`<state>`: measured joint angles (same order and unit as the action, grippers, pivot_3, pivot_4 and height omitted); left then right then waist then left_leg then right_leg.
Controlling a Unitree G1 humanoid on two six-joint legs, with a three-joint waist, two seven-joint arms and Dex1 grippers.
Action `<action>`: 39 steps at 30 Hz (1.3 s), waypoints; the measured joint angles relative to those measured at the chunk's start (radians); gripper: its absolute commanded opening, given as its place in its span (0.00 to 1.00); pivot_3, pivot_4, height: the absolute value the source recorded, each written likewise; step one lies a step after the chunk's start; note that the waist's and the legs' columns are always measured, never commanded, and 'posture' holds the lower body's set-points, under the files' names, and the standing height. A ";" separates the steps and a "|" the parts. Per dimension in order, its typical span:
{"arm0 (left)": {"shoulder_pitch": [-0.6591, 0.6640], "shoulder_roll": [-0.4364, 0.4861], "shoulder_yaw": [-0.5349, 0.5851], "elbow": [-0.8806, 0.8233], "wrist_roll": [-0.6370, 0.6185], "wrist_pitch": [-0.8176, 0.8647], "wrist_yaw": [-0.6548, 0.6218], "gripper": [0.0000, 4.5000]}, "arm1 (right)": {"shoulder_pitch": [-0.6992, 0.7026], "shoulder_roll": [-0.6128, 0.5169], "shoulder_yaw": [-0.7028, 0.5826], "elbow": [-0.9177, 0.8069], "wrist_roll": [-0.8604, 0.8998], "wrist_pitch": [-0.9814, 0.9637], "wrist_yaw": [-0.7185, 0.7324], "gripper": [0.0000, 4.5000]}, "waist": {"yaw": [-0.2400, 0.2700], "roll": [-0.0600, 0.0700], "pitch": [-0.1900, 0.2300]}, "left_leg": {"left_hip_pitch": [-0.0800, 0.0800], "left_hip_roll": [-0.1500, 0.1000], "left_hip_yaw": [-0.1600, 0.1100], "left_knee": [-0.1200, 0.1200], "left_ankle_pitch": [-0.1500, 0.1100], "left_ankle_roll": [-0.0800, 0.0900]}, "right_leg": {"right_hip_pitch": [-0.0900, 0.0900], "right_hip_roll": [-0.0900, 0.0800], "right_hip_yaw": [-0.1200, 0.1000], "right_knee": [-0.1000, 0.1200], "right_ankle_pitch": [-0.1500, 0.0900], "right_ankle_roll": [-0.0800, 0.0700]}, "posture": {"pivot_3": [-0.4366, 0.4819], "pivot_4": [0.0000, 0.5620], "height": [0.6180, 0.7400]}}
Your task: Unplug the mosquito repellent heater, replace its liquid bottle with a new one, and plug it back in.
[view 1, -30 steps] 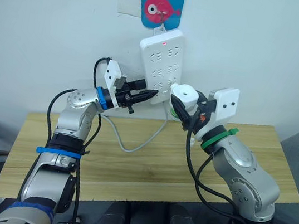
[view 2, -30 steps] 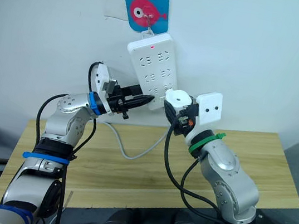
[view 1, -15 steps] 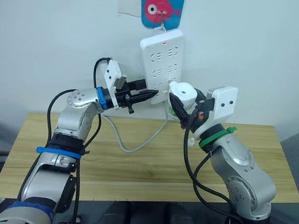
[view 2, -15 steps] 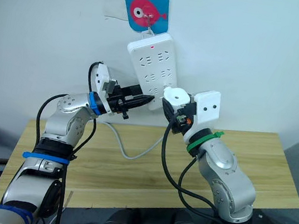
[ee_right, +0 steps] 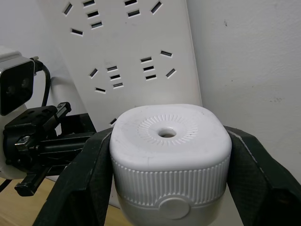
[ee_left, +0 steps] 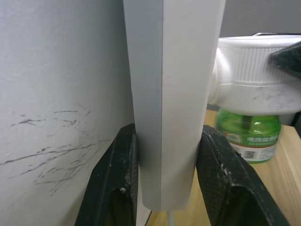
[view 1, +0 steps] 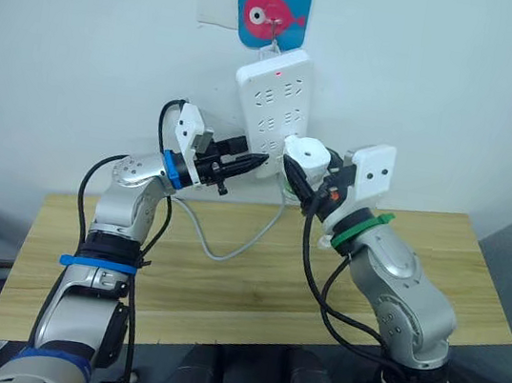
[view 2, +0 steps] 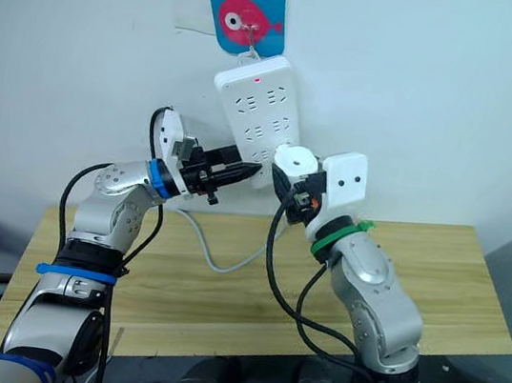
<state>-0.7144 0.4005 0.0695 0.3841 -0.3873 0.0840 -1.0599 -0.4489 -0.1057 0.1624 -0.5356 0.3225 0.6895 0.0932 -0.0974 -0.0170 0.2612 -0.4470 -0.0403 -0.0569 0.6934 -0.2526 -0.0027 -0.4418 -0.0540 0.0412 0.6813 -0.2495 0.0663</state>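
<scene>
The right gripper (ee_right: 169,188) clenches the heater (ee_right: 170,150), its green bottle (ee_left: 248,134) fitted beneath, right against the lower sockets of the strip (view 1: 273,107). The left gripper (ee_left: 162,183) pinches the strip's bottom edge, steadying it. Judging by this, the swap looks done; only plugging in remains.

1. One mosquito repellent heater (ee_right: 170,157), white with a vented round top.
2. One green liquid bottle (ee_left: 248,135) beneath it.
3. One white power strip (view 1: 273,109) on the wall, with one grey cable (view 1: 229,245) trailing over the desk (view 1: 222,288).
4. One blue fish-printed hook plate (view 1: 272,9) above the strip.
5. Two grippers: left gripper (view 1: 246,163) and right gripper (view 1: 307,188).
6. One wooden desk.
</scene>
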 measured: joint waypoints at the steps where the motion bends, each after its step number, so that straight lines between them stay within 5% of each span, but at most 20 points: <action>1: 0.001 0.000 0.002 0.000 0.000 0.003 0.000 0.29 | -0.001 0.004 0.001 0.011 -0.006 -0.010 0.006 0.65 | -0.002 0.000 0.000 | 0.000 0.000 0.000 0.000 0.000 0.000 | 0.000 0.000 0.000 0.000 0.000 0.000 | 0.31 0.43 1.00; 30: 0.016 0.000 0.034 -0.007 0.012 0.048 0.014 0.29 | -0.051 0.051 0.040 0.154 -0.112 -0.120 0.059 0.65 | -0.017 0.000 0.000 | 0.011 0.000 0.001 0.000 0.001 -0.001 | 0.002 0.000 0.003 0.015 0.000 0.000 | 0.32 0.46 1.00; 35: 0.010 -0.031 0.017 -0.013 0.010 0.019 0.002 0.29 | -0.043 0.033 0.030 0.133 -0.106 -0.090 0.078 0.99 | -0.005 0.000 0.000 | 0.011 0.000 0.000 -0.001 0.001 -0.001 | 0.004 0.000 0.001 0.012 0.000 -0.001 | 0.32 0.46 1.00; 39: 0.009 -0.028 0.012 -0.015 0.013 0.013 -0.002 0.29 | 0.008 0.004 0.023 0.046 -0.087 -0.035 0.088 0.99 | 0.001 0.000 0.000 | 0.010 -0.001 0.002 -0.010 0.001 -0.002 | 0.004 -0.001 0.001 -0.001 0.000 -0.001 | 0.31 0.47 1.00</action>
<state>-0.7053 0.3728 0.0820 0.3695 -0.3740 0.0968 -1.0616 -0.4405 -0.1019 0.1856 -0.4894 0.2352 0.6543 0.1809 -0.0960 -0.0172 0.2613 -0.4368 -0.0408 -0.0552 0.6837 -0.2512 -0.0048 -0.4377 -0.0548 0.0423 0.6806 -0.2495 0.0654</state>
